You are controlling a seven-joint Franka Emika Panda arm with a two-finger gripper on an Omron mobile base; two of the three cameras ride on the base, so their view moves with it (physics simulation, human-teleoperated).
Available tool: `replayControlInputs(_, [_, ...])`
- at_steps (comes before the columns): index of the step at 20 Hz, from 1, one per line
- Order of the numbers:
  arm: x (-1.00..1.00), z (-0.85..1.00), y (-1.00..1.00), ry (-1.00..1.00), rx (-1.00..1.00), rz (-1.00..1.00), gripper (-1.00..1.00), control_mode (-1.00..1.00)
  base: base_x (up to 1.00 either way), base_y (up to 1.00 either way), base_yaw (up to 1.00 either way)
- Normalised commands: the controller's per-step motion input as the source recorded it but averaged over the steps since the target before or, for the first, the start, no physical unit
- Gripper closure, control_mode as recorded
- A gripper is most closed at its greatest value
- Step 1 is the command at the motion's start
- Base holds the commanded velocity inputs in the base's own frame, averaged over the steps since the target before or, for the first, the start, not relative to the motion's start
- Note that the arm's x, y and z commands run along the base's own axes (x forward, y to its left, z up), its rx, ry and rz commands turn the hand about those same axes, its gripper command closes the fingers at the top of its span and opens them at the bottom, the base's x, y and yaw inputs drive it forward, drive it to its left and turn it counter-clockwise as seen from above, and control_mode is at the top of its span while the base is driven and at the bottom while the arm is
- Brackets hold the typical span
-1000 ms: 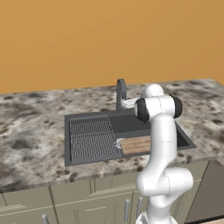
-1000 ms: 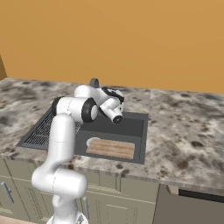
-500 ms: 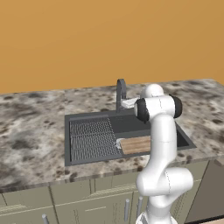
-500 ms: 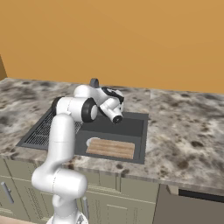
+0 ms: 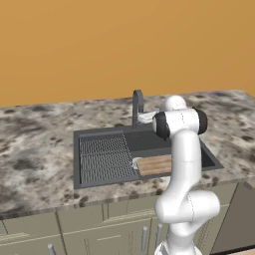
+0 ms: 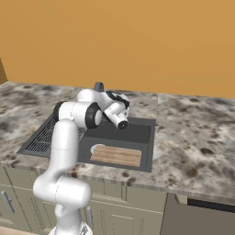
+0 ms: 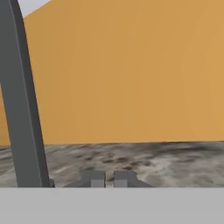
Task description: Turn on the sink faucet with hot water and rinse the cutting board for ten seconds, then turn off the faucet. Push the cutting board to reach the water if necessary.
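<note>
1. Sink [image 5: 149, 142]: dark grey, set into the mottled stone surface [image 5: 40, 144]. Ribbed drainboard [image 5: 102, 158] on its left in the left base view, deep basin to the right of it.
2. Cutting board [image 6: 116, 155]: light-brown, slatted, lying flat in the basin near the front wall. In the left base view its right end is hidden behind the arm; the left end sits just beside the drainboard edge.
3. Faucet [image 5: 137, 105]: slim dark gooseneck at the back rim of the sink, arch curving forward over the basin. In the hand view the upright pipe [image 7: 24, 100] runs as a tall dark bar along the left side, slightly tilted in that view.
4. Claw [image 7: 105, 179]: the two dark tips stand close together, only a sliver between them, nothing gripped between. They point toward the back strip of surface and the orange wall [image 7: 131, 74]. The faucet pipe is to the left of the tips in that view, beside them, not between them.
5. Right base view: the hand [image 6: 120, 115] is held above the back of the basin, just in front of the faucet; whether it touches the faucet cannot be told.
6. Arm: elbow raised over the front edge of the sink, forearm reaching back toward the faucet.
7. Pale green cabinet fronts [image 6: 137, 211] below the surface.
</note>
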Motion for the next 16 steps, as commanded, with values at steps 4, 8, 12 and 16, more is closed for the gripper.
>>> replayControlInputs(4, [0.00, 0.00, -0.36, 0.03, 0.00, 0.00, 1.00, -1.00, 0.00, 0.00, 0.00])
replayControlInputs(8, [0.00, 0.00, -0.67, 0.03, 0.00, 0.00, 1.00, -1.00, 0.00, 0.00, 0.00])
replayControlInputs(12, [0.00, 0.00, -0.84, 0.01, 0.02, 0.01, 1.00, -1.00, 0.00, 0.00, 0.00])
replayControlInputs(16, [0.06, 0.00, -0.83, 0.01, 0.02, 0.00, 1.00, -1.00, 0.00, 0.00, 0.00])
